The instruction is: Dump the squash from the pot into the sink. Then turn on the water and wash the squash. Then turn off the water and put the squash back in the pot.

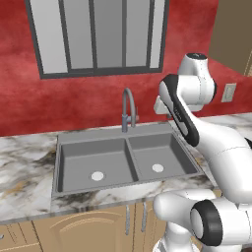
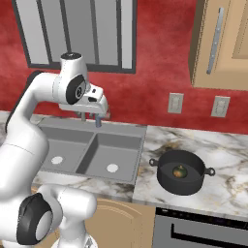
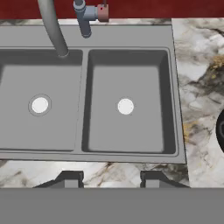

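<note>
Squash (image 2: 179,171) sits inside pot (image 2: 182,178), beside sink (image 2: 137,160) rim.

Premises: a domestic kitchen, computer-rendered. A grey double-basin sink (image 1: 129,142) with a gooseneck faucet (image 1: 128,109) is set into a marble-patterned bench (image 2: 227,164). Tan wooden cabinet doors (image 1: 78,231) with handles sit below the sink; a matching wall cabinet (image 2: 223,43) hangs above. The wall is red, with a grey-framed window (image 1: 96,34) over the sink and two outlets (image 2: 175,103). A black pot (image 2: 181,172) stands on the bench, above a dark appliance front (image 2: 198,230).
</note>
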